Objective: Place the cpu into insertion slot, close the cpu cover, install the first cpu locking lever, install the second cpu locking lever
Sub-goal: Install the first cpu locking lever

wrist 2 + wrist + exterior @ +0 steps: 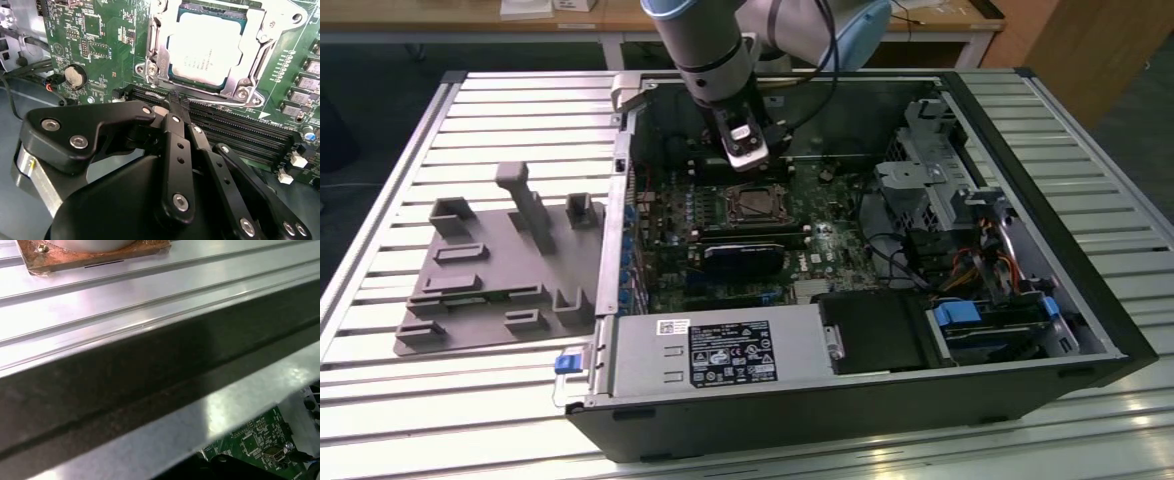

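My jaws are pressed together, empty, tips over the memory slots (240, 125), just beside the cpu cover (252, 50) lying flat around the cpu (200, 47).

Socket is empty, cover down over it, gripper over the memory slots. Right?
Not empty. The second wrist view shows the cpu seated in the insertion slot, with the cpu cover down over it. The gripper is over the memory slots, as you said.
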